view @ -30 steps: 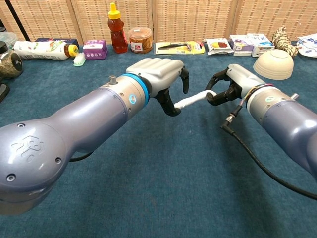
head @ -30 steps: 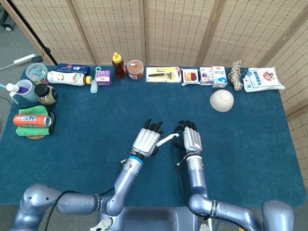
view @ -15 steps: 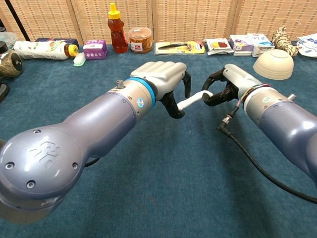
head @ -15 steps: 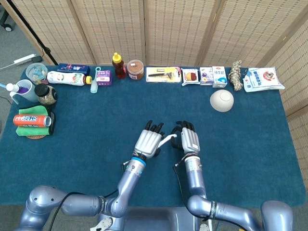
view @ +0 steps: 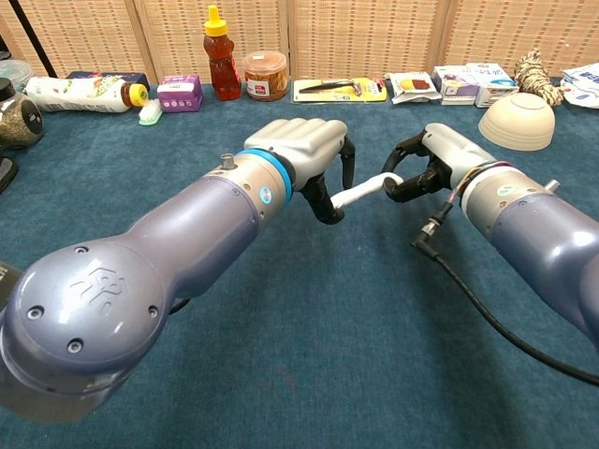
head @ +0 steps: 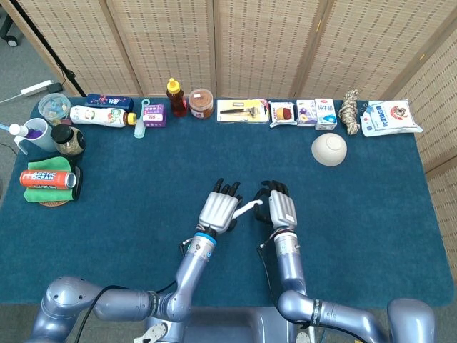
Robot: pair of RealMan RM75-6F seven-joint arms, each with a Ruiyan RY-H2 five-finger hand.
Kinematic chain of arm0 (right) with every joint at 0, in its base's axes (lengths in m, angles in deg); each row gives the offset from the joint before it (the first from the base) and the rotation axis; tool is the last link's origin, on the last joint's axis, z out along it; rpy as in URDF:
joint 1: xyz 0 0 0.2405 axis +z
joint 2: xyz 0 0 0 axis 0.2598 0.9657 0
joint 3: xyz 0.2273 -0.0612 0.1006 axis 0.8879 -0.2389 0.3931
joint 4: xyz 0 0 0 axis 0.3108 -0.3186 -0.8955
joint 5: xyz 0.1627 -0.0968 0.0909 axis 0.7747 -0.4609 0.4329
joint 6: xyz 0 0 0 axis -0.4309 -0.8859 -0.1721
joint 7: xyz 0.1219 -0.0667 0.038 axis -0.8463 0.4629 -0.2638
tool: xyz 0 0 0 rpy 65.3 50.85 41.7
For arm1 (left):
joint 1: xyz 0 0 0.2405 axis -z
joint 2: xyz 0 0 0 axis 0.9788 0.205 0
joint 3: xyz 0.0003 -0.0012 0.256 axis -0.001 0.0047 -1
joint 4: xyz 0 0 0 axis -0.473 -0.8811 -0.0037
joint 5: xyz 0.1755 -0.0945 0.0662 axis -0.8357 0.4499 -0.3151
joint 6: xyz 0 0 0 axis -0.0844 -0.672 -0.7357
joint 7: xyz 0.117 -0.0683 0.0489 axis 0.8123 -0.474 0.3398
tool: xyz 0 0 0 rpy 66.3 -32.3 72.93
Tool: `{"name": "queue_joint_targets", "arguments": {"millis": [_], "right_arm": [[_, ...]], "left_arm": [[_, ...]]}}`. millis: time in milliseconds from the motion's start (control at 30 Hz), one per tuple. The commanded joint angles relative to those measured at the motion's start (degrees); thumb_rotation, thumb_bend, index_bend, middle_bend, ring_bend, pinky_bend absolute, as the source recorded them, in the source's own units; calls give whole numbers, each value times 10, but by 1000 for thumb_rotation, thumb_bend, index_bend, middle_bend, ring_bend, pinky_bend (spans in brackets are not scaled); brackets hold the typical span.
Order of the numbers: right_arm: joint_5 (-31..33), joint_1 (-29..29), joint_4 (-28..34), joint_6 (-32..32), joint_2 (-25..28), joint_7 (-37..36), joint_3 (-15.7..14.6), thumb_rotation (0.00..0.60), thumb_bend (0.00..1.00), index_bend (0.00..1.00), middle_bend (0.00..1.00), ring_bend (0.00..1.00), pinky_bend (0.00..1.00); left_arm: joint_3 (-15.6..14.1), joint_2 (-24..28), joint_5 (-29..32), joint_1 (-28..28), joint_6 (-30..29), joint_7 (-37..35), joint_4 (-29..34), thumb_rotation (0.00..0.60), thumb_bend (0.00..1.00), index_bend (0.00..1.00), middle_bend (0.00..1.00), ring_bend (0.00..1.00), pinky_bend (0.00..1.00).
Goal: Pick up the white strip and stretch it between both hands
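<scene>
A short white strip (view: 363, 191) (head: 248, 208) hangs in the air between my two hands above the blue table. My left hand (view: 301, 150) (head: 218, 209) pinches its left end between thumb and fingers. My right hand (view: 432, 159) (head: 279, 206) grips its right end with curled fingers. The strip runs slightly uphill toward the right hand and looks nearly straight. Both hands sit close together near the middle of the table.
A row of goods lines the far edge: honey bottle (view: 216, 53), brown jar (view: 266, 76), boxed packets (view: 465, 82), rope coil (view: 533, 72). A white bowl (view: 516, 121) lies upside down at the right. A black cable (view: 487, 309) trails from my right wrist. Cups stand and a can (head: 47, 177) lies at the left.
Both hands have stayed nearly in place, still holding the strip, keeping the gap short.
</scene>
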Motion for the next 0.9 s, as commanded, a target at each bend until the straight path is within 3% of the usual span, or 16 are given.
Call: {"name": "queue_joint_targets", "arguments": {"millis": [33, 367, 900], "right_arm": [[0, 0, 0, -1, 0, 0, 0, 600, 536, 579, 193, 87, 0], [2, 0, -4, 1, -1, -2, 3, 600, 536, 578, 194, 88, 0], [4, -2, -13, 5, 1, -4, 3, 600, 540, 578, 194, 90, 0]], "left_arm": [[0, -1, 2, 0, 0, 2, -1, 575, 297, 447, 137, 188, 64], [2, -4, 12, 0, 2, 5, -1, 600, 394, 472, 155, 197, 81], [8, -1, 18, -4, 3, -4, -3, 600, 440, 542, 215, 222, 81]]}}
